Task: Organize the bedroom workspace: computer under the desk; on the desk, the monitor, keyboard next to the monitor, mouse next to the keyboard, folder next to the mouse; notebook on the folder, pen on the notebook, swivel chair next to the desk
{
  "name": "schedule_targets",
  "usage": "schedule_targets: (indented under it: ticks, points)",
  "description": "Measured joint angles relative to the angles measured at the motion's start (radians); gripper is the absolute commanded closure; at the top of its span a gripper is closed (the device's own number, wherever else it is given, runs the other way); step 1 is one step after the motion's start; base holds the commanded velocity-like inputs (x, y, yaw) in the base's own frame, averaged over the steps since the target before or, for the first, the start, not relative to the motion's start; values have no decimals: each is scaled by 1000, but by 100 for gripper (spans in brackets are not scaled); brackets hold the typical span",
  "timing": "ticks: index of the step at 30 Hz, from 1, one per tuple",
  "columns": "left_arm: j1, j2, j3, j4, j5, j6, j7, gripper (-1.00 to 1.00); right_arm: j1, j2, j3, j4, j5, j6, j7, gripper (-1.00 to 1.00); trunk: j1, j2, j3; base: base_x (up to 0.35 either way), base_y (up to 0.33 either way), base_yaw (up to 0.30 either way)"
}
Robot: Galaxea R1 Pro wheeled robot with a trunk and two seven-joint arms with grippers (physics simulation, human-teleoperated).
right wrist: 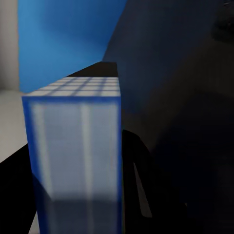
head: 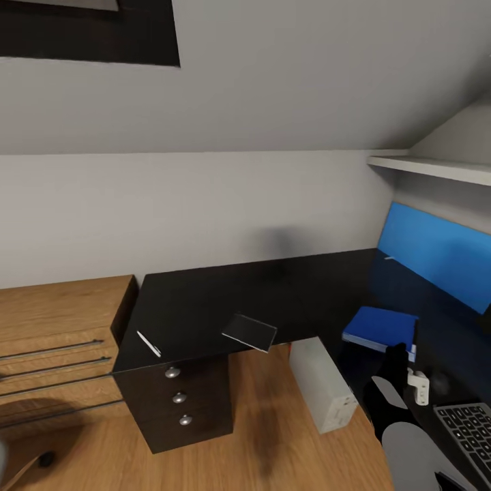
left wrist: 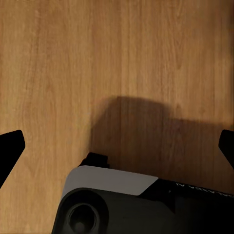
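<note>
The bright blue folder (head: pixel 378 327) lies low over the glossy black desk (head: pixel 225 300), near the blue back panel (head: pixel 436 252). My right gripper (head: pixel 408 351) is shut on the folder's near edge. In the right wrist view the folder's white page edge (right wrist: pixel 78 161) stands between the dark fingers (right wrist: pixel 141 185). A dark notebook (head: pixel 249 332) overhangs the desk's front edge, and a thin white pen (head: pixel 149 344) lies to its left. The light grey computer (head: pixel 322 385) stands on the floor under the desk. The keyboard (head: pixel 470 426) shows at lower right. My left gripper (left wrist: pixel 117 146) hangs open above the wood floor.
A low light-wood cabinet (head: pixel 61 320) adjoins the desk's left end. Dark drawers (head: pixel 179 399) with round knobs sit beneath that end. A white shelf (head: pixel 429 167) juts out above the back panel under the sloped ceiling. Wood floor (head: pixel 266 423) lies in front of the desk.
</note>
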Motion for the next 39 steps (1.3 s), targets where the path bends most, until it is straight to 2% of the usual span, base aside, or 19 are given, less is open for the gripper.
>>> schedule_targets:
  ticks: [14, 19, 27, 30, 32, 37, 39]
  points:
    - [0, 0, 0, 0, 1, 0, 0, -100, -1, -11, 0, 0, 0, -5, -25, 100, 0, 0, 0, 10, -3, 0]
    - [0, 1, 0, 0, 0, 0, 0, -100, -1, -11, 0, 0, 0, -5, -25, 100, 0, 0, 0, 214, 0, 0]
    - [0, 3, 2, -9, 2, -5, 0, -100, -1, -13, 0, 0, 0, -6, -26, 100, 0, 0, 0, 28, 0, 0]
    - [0, 10, 7, -128, 0, -14, -4, -100, -2, -13, 0, 0, 1, -8, -26, 100, 0, 0, 0, 0, 0, 0]
    - [0, 21, 5, -255, 0, 71, -2, -100, -2, -13, 0, 0, 1, -9, -26, 100, 0, 0, 0, 0, 0, 0]
    - [1, 43, 4, -578, 4, 526, -2, -100, -1, -17, 0, 0, 1, -8, -26, 100, 0, 0, 0, 0, 0, 0]
    - [1, 44, 3, -677, 5, 617, -2, -100, -1, -18, 0, 0, 2, -7, -26, 100, 0, 0, 0, 0, 0, 0]
